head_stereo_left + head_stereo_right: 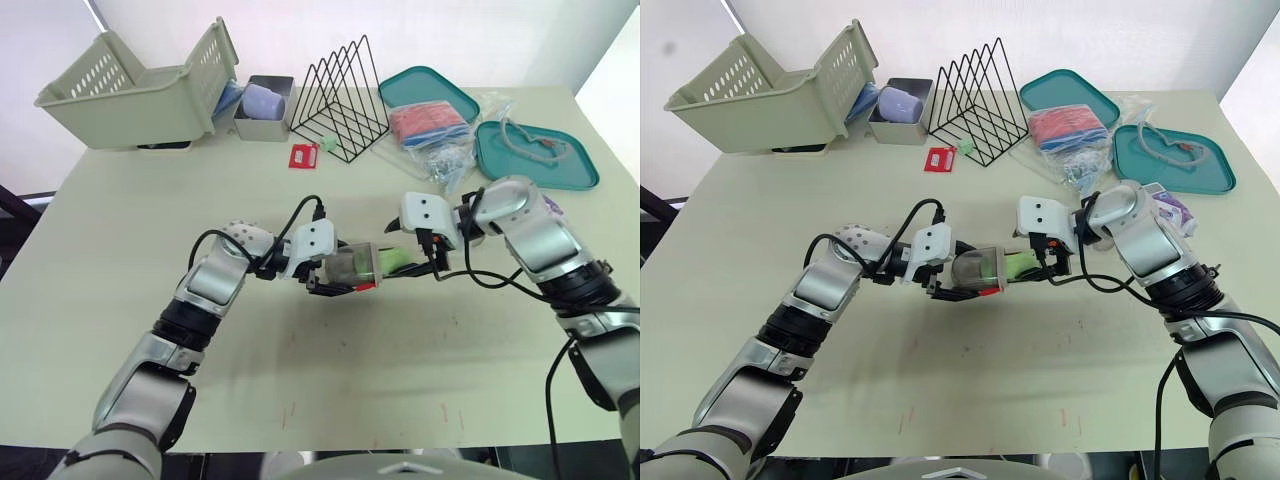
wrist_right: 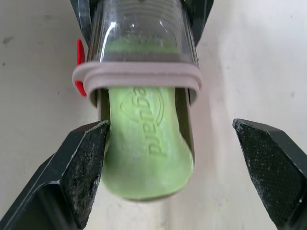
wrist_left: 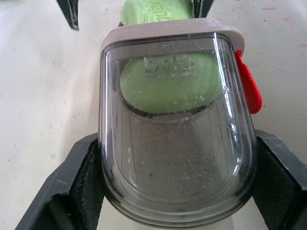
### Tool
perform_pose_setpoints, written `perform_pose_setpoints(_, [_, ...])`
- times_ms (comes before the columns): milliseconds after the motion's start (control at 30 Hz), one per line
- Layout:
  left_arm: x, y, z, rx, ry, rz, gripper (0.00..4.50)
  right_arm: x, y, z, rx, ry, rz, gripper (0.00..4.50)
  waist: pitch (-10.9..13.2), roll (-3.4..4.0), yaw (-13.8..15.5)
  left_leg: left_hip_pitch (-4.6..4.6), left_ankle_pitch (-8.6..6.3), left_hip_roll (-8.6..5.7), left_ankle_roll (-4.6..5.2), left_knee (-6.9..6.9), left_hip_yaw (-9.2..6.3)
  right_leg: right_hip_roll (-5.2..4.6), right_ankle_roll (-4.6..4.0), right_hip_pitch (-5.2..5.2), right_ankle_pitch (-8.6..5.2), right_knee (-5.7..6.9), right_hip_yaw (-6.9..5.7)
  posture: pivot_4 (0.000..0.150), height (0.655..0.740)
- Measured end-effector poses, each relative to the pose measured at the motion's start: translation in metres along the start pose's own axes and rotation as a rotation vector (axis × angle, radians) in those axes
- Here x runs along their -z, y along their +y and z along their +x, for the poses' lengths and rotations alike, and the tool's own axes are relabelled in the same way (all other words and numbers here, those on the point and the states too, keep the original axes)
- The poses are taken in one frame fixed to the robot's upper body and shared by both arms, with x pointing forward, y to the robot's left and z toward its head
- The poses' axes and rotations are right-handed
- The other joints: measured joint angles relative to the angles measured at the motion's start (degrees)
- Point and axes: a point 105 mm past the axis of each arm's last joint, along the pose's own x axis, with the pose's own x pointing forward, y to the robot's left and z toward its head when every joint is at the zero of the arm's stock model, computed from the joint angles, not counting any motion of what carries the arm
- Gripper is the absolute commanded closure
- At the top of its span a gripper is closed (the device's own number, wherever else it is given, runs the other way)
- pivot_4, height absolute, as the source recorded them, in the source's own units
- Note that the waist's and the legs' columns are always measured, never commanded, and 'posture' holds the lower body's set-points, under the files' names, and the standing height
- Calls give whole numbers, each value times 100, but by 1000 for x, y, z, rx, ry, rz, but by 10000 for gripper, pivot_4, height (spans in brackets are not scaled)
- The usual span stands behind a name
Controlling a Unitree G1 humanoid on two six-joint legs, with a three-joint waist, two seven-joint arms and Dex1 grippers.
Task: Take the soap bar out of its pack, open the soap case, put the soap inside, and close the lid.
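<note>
**Operator:** Where is the soap?

**Notes:** The green soap bar (image 2: 146, 143) is partway into the clear soap case (image 3: 177, 143). One end lies under the dome. The other, rounded end sticks out past the grey rim, so the lid is not yet closed. The pair hangs between your two arms over mid-table (image 1: 150, 230) and appears lifted off the surface.

**Operator:** Grippers?

**Notes:** Your left gripper (image 3: 176, 163) is clamped on the case, one pad against each side wall. Your right gripper (image 2: 170, 129) is spread around the protruding end. One finger (image 2: 84, 163) is touching or just beside the bar and the other is well apart. It grips nothing.

**Operator:** How will it handle?

**Notes:** My judgement is that the bar is light, stiff and smooth-skinned, and likely to slide once nudged. Press on the exposed end rather than pinching its curved flanks, where your pads could squirt it sideways. The case looks like hard, slick, light plastic. The side-wall hold looks sound, but stay off the red latch (image 3: 247, 81).

**Operator:** Anything nearby?

**Notes:** Nothing close. The wire rack (image 1: 345, 100) is well apart at the far side, with a small red item (image 1: 302, 156) just beside it. I cannot tell whether that item is the pack.
</note>
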Motion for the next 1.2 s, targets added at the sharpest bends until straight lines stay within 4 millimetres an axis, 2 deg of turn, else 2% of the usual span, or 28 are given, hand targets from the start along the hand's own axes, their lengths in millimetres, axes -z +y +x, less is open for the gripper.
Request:
perform_pose_setpoints(167, [0,0,0,1,2,1,10238,8,9,-16,-52,26,51,1833,0,0,11,-1,0,0,0,0,0,-1,0,0,0,-1,0,1500,7400])
perform_pose_setpoints(300, [0,0,0,2,1,1,10238,12,9,-22,-54,37,68,1833,0,0,-2,1,0,0,0,0,0,0,0,0,0,0,0,1500,7400])
perform_pose_setpoints(400, [0,0,0,2,2,1,10238,27,3,-30,-20,68,116,1833,0,0,1,0,0,-1,0,0,2,-1,0,0,0,-2,1,1500,7400])
perform_pose_setpoints(533, [0,0,0,2,2,1,10238,41,-4,-32,25,93,138,19662,0,0,1,0,0,0,0,0,2,0,0,0,0,-1,1,1500,7400])
perform_pose_setpoints(567, [0,0,0,2,2,1,10238,43,-5,-29,33,92,128,27212,0,0,-5,0,0,0,0,0,2,0,0,0,0,-2,1,1500,7400])
perform_pose_setpoints(600, [0,0,0,2,1,1,10238,43,-4,-28,31,91,127,28647,0,0,-7,0,0,0,0,0,2,0,0,0,0,-1,1,1500,7400])
perform_pose_setpoints(633, [0,0,0,2,1,1,10238,45,-3,-26,30,90,121,32010,0,0,-7,0,0,0,0,0,2,0,0,0,0,-1,1,1500,7400])
perform_pose_setpoints(700, [0,0,0,1,2,0,10238,50,-1,-19,26,89,122,41676,0,0,-5,0,0,0,0,0,2,-1,0,0,0,-1,1,1500,7400])
perform_pose_setpoints(733, [0,0,0,1,1,0,10238,51,1,-17,20,89,121,44563,0,0,-4,-1,0,0,0,0,2,-1,0,0,0,-1,1,1500,7400])
perform_pose_setpoints(1000, [0,0,0,-1,3,-1,10238,44,11,-6,-32,72,87,44563,0,0,-3,0,0,0,0,0,1,-1,0,0,0,-1,1,1500,7400])
perform_pose_setpoints(1200, [0,0,-1,-2,6,-3,10238,30,16,-6,-50,53,50,44563,0,0,-1,0,0,0,0,0,0,0,0,0,0,0,1,1500,7400])
